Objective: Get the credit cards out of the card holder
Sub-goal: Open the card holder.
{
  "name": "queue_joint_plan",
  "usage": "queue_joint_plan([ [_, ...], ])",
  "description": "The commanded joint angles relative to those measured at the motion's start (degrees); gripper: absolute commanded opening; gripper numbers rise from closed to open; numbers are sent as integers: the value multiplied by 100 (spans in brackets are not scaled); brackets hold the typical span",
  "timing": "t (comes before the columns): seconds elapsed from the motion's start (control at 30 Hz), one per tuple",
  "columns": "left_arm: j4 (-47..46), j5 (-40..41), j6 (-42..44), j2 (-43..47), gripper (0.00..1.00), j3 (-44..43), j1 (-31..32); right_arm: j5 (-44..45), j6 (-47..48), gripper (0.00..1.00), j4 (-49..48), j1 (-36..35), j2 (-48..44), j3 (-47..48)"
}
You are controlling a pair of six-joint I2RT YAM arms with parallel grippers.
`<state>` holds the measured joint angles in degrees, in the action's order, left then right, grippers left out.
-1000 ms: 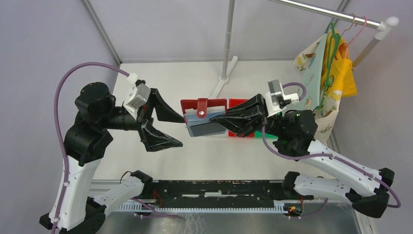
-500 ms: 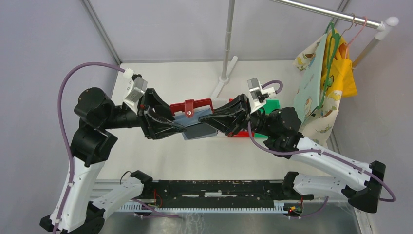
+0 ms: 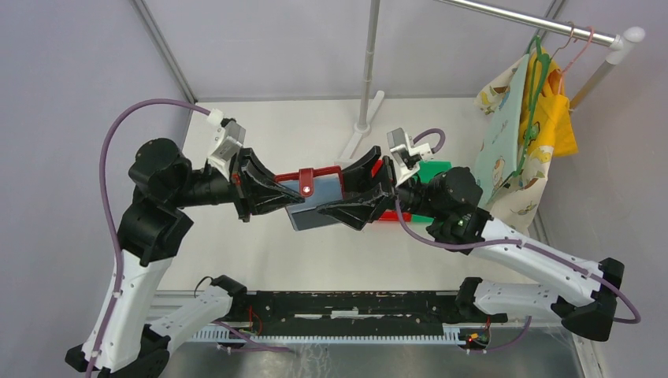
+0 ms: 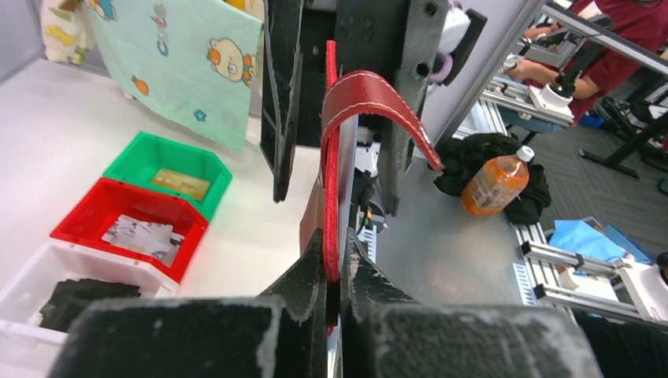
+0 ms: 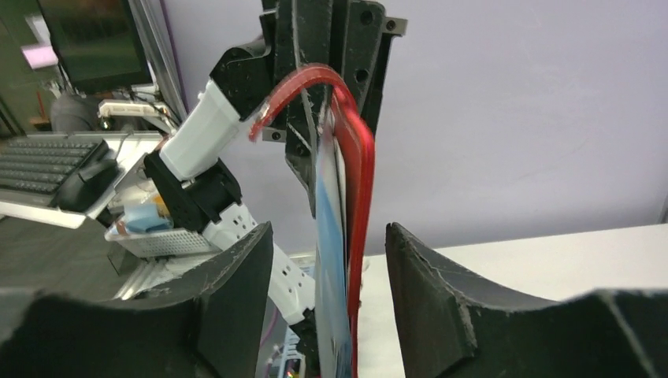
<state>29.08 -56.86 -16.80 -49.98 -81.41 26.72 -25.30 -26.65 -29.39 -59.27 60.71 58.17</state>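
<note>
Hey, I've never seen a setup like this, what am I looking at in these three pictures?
Two robot arms stand bolted to a table. One picture looks down from above; the other two come from a camera on each wrist. The left gripper is shut on a red card holder, held up off the table. The right gripper is open, its fingers either side of the holder, not gripping it. On the table sit a green bin, a red bin and a white bin, with flat cards inside.
</note>
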Motion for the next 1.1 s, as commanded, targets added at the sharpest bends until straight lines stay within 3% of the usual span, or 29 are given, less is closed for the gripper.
queue_joint_plan([
  [0.0,680,-519,735,-213,2,-302,4,-502,766,60,1166,-32,112,946],
  [0.23,1969,-931,1715,-542,2,-747,2,-1136,1327,53,2694,-33,542,1875],
  [0.53,2253,-996,2090,-528,2,-864,0,-1207,1741,54,3418,-28,570,2063],
  [0.6,2302,-1026,2131,-526,2,-887,0,-1231,1782,48,3483,-31,628,2133],
  [0.73,2313,-1009,2178,-496,3,-855,0,-1254,1580,14,3328,-32,787,2275],
  [0.77,2313,-985,2181,-507,10,-839,4,-1243,1489,6,3198,-30,815,2277],
  [0.8,2317,-950,2177,-512,29,-834,0,-1179,1421,1,3104,-24,830,2277],
  [0.87,2313,-850,2154,-516,63,-814,1,-876,1271,0,2903,31,793,2241],
  [0.9,2271,-770,2111,-484,87,-778,6,-755,1076,0,2620,98,727,2151],
  [0.93,2159,-695,2015,-441,96,-710,6,-725,854,0,2306,170,639,2005],
  [0.97,2006,-582,1869,-356,99,-592,-2,-682,579,0,1838,239,503,1787],
  [1.07,1310,-278,1332,-17,100,0,0,-312,-133,0,436,290,42,1110],
])
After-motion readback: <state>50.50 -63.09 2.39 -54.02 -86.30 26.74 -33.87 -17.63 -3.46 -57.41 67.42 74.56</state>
